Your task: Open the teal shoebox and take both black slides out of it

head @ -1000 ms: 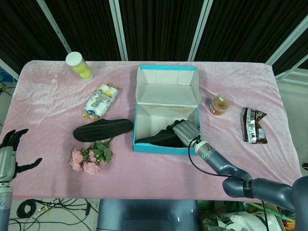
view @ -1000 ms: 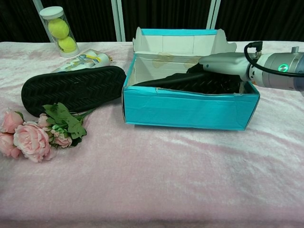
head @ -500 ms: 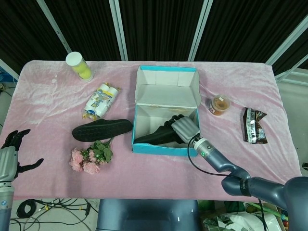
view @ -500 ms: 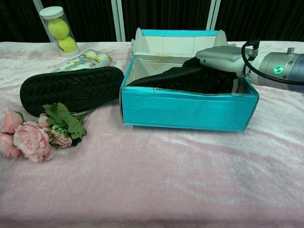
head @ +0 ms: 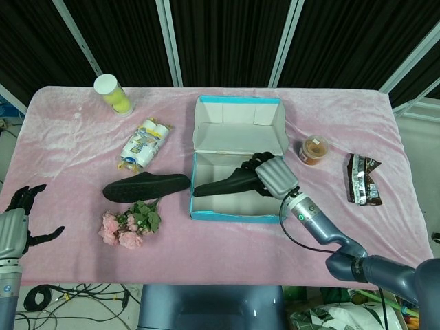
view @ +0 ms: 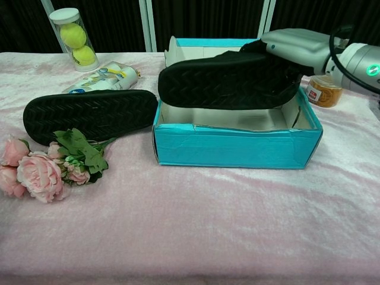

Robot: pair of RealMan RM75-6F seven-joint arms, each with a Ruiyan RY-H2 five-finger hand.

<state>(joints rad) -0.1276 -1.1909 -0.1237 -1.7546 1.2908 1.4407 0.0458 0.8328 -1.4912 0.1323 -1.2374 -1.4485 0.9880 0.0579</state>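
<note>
Left hand sits at the table's near-left edge, fingers spread, holding nothing. Well to its right: tennis-ball tube, snack pack, 1st black slide on its side on the cloth, touching the pink flowers. Teal shoebox open, lid back. Right hand grips the 2nd black slide, lifted above the box w/ sole facing front. Right of that hand: jar, dark wrapper.
</note>
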